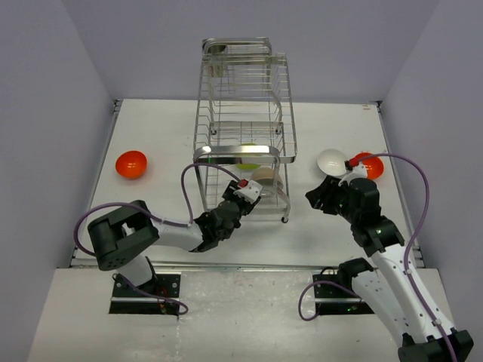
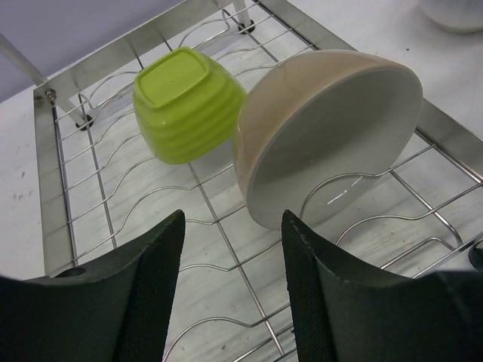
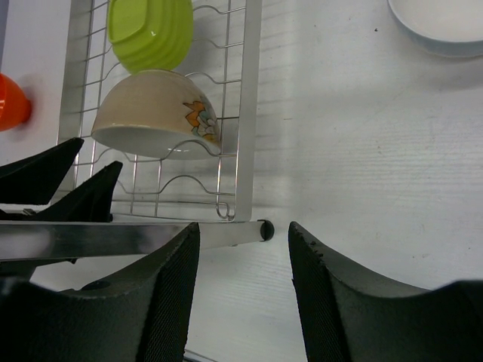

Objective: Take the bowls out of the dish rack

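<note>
The chrome dish rack (image 1: 243, 113) stands mid-table. On its lower tier a beige bowl (image 1: 264, 177) stands on edge, with the lime-green bowl (image 1: 247, 155) behind it. My left gripper (image 1: 250, 197) is open and empty inside the rack's front. In the left wrist view its jaws (image 2: 234, 249) sit just short of the beige bowl (image 2: 332, 136) and the green bowl (image 2: 189, 105). My right gripper (image 1: 320, 197) is open and empty over the table right of the rack. A white bowl (image 1: 331, 161) and an orange bowl (image 1: 370, 164) sit on the table far right. Another orange bowl (image 1: 130, 164) sits at left.
The right wrist view shows the rack's rim (image 3: 249, 113) and a black foot (image 3: 264, 230) just ahead of my right gripper (image 3: 243, 256), with the beige bowl (image 3: 155, 113), the green bowl (image 3: 149, 30) and the white bowl (image 3: 441, 26). Grey walls enclose the table.
</note>
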